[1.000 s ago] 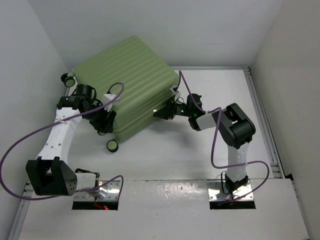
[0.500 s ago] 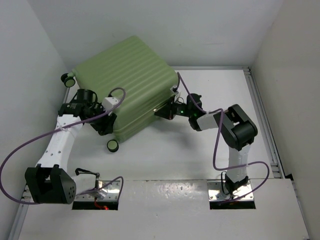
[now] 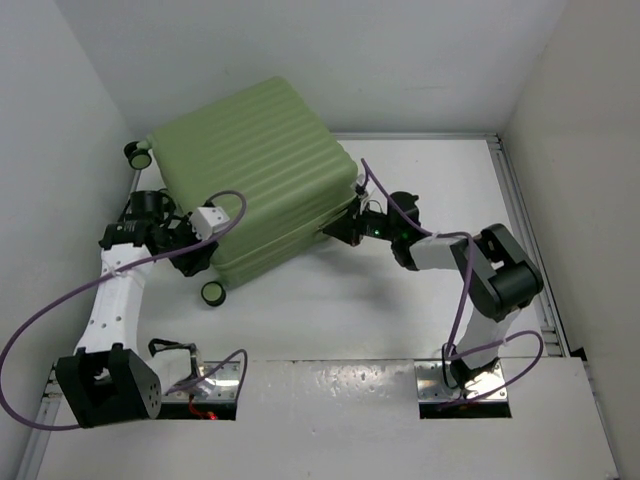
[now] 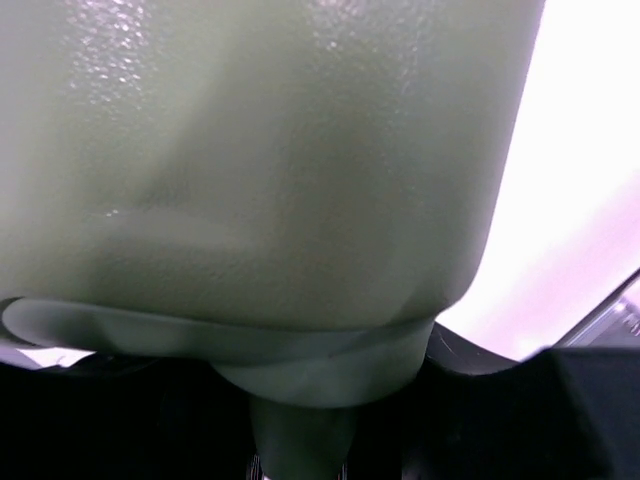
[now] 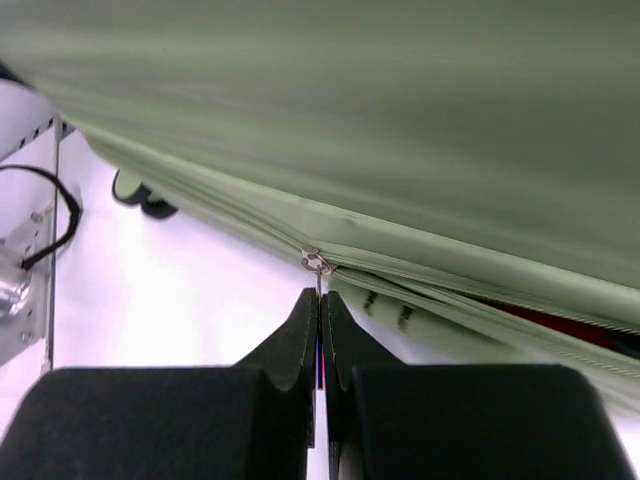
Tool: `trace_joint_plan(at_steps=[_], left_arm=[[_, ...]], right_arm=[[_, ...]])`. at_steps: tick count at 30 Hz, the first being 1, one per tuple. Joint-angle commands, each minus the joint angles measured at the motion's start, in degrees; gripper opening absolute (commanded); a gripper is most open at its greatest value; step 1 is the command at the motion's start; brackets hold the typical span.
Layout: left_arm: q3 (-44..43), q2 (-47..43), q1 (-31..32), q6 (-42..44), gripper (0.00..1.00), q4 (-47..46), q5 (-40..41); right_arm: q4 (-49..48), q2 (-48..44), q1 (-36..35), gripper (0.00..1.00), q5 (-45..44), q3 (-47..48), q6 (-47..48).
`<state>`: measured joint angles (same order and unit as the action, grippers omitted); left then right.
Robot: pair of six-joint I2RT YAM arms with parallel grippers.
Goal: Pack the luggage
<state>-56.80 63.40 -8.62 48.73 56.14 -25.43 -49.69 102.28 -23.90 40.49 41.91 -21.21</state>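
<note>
The luggage [image 3: 250, 160], a big light green ribbed suitcase, lies tilted at the back left of the white table. My left gripper [image 3: 192, 255] is at its near-left corner, just above a wheel [image 3: 212, 292]. In the left wrist view one of the suitcase's wheels sits between the dark fingers [image 4: 570, 400], which are closed on it. My right gripper [image 3: 335, 230] is at the suitcase's right edge. Its jaws [image 5: 321, 293] are shut on the small metal zipper pull [image 5: 316, 264]. To the right of the pull the zip seam gapes, and something red [image 5: 560, 318] shows inside.
White walls close in on the left, back and right. A second wheel [image 3: 140, 154] sticks out by the left wall. A metal rail [image 3: 522, 220] runs along the table's right side. Purple cables [image 3: 60, 290] loop off both arms.
My right gripper has shut on the zipper pull. The left arm has drawn back towards the left wall, and the suitcase's near corner and wheel have shifted left with it.
</note>
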Motion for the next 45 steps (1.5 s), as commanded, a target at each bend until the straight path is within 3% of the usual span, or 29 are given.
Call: trace_joint_plan(at_steps=[1, 8, 18, 22, 32, 45], left_arm=[[-1.0, 2.5, -6.1, 8.3, 0.0, 4.5, 6.8], [-3.4, 5.8, -13.3, 18.2, 0.0, 5.6, 6.8], [-8.1, 15.9, -21.2, 21.5, 0.0, -1.9, 7.3], [-11.9, 21.1, -22.7, 18.3, 0.0, -5.9, 6.8], [-12.4, 26.2, -20.3, 10.7, 0.0, -15.2, 8.4], [-16.8, 35.3, -20.9, 1.3, 0.0, -21.5, 12.7]], right_arm=[[-1.7, -3.5, 0.0, 0.0, 2.2, -2.4, 3.1], [1.4, -5.0, -2.2, 0.0, -7.0, -4.7, 10.6], [10.2, -12.0, 7.6, 0.0, -8.4, -6.7, 18.5], [11.9, -11.1, 10.7, 0.0, -9.5, -6.2, 24.0], [6.5, 2.4, 12.5, 0.0, -16.0, 8.0, 24.3], [2.3, 11.4, 15.1, 0.0, -27.2, 16.4, 25.3]])
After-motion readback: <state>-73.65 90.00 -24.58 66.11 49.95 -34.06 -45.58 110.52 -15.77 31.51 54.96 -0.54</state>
